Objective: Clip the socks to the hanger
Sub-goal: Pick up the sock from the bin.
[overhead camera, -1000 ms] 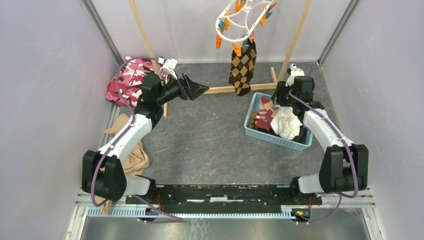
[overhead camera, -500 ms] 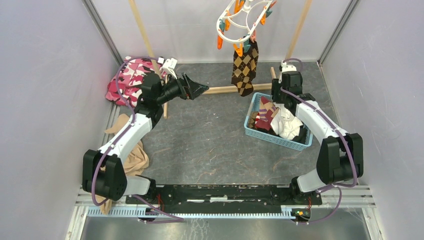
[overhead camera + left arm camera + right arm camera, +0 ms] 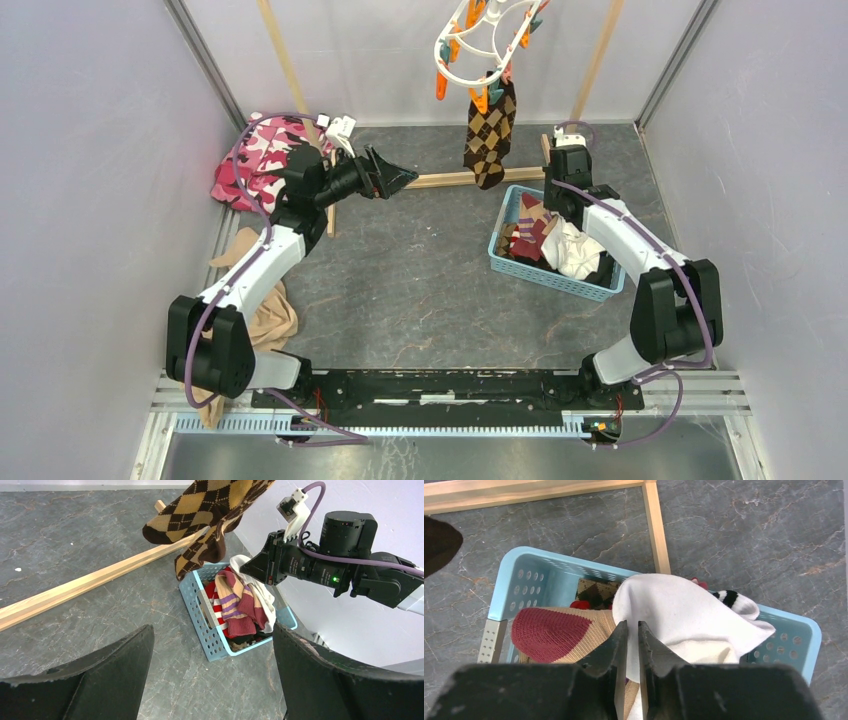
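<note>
The white hanger [image 3: 487,38] with orange and teal clothespins hangs at the top back. A brown argyle sock [image 3: 488,135] is clipped to it and dangles; it also shows in the left wrist view [image 3: 210,510]. More socks lie in a blue basket [image 3: 503,215]: a maroon and tan one [image 3: 530,232] and a white one [image 3: 572,248]. My right gripper [image 3: 550,208] is shut and empty, hovering over the basket's back end above the white sock [image 3: 684,615]. My left gripper [image 3: 395,178] is open and empty, held above the floor left of the basket.
The wooden rack's base bar [image 3: 450,179] lies between the grippers, with upright posts at the back. A pink camouflage cloth [image 3: 255,160] lies at the back left. A tan garment [image 3: 265,310] lies beside the left arm. Grey walls close in both sides.
My right gripper has turned and closed, over the basket's far end. The hanger and argyle sock have swung slightly. The left arm has barely moved.
</note>
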Robot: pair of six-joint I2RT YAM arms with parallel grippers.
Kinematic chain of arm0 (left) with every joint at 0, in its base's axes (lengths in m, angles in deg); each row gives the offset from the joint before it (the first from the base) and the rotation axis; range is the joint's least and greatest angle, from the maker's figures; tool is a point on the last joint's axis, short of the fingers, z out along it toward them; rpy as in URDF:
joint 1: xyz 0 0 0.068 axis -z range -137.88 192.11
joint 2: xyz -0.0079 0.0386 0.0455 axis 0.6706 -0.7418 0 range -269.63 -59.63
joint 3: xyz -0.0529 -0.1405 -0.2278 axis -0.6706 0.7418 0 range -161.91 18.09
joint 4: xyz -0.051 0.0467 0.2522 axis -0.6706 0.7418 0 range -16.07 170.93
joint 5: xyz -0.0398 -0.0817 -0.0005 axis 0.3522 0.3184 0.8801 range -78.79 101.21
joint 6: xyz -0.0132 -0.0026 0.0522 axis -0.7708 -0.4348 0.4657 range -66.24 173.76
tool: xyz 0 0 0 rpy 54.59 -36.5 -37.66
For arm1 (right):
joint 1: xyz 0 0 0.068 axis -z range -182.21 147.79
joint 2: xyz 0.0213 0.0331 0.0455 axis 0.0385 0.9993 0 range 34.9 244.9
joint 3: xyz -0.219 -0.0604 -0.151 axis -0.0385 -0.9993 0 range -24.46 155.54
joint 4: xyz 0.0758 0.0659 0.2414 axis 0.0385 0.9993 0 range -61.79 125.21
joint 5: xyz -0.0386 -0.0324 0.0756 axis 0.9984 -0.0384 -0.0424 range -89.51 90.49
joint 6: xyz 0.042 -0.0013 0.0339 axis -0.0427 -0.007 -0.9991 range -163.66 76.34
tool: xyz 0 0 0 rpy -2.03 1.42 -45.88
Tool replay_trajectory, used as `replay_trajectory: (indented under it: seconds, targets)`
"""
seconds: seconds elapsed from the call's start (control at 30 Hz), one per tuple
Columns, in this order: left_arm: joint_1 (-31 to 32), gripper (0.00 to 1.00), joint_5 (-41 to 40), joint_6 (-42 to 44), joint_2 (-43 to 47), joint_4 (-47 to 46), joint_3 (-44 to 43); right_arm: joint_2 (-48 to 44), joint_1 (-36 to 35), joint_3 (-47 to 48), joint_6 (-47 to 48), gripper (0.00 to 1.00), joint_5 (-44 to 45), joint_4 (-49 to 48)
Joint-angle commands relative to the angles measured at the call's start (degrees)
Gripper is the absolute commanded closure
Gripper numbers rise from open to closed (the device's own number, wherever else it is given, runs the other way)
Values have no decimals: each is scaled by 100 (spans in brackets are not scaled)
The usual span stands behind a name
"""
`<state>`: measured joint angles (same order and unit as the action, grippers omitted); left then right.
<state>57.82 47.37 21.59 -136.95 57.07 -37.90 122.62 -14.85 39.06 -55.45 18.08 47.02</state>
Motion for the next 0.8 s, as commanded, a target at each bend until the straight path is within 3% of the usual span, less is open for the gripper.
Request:
replay_trajectory:
  seconds: [0.0, 0.23, 0.37, 0.43, 0.53, 0.63, 0.77]
  targets:
    - [-59, 7, 86, -124, 26, -225, -228, -360, -15, 165, 81, 85, 416, 122]
    - [-68, 7, 144, -153, -24, -270, -277, -849, -12, 1, 177, 98, 466, 66]
    - [-68, 7, 186, -181, -37, -300, -291, -1102, -17, -116, 258, 99, 415, 91]
    - [-67, 7, 205, -185, -33, -300, -285, -1158, -2, -224, 242, 93, 439, 169]
    - [-74, 7, 223, -198, -22, -296, -268, -1243, 118, -543, 85, 69, 231, 221]
    - [-76, 7, 240, -211, 5, -300, -247, -1333, 268, -887, -64, 61, -90, 212]
    - [-76, 7, 254, -216, 50, -291, -203, -1423, 378, -1152, -71, 59, -235, 180]
